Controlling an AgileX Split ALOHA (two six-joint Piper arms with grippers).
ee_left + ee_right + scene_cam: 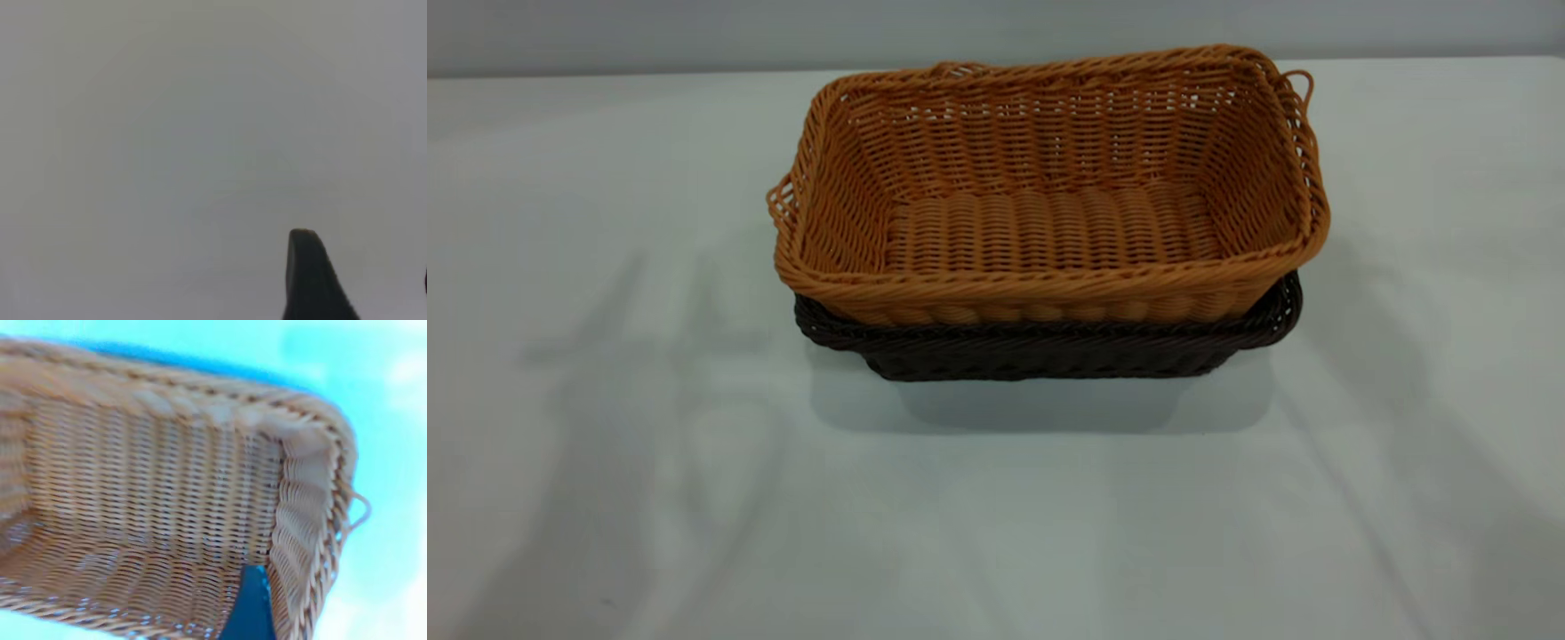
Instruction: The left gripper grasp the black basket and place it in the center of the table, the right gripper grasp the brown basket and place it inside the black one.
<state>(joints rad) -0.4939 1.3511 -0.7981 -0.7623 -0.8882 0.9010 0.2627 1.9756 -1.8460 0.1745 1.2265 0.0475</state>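
Brown basket [1049, 191] sits nested in the black basket [1049, 351], mid-table [605, 444], tilted slightly. Neither arm shows in the exterior view. Left gripper [313, 280]: one fingertip over bare table, part open. Right wrist camera looks into the brown basket at close range; one finger of the right gripper visible.

The left gripper [365, 270] shows only in its own wrist view. One black finger [310, 280] rises into view, broad at the base and narrowing to a blunt, rounded tip. Its partner is just a dark sliver at the picture's edge, so the jaws stand partly open, with nothing held between them. Of the right gripper [245, 608], only one dark part shows in its own wrist view, too little to tell its state.
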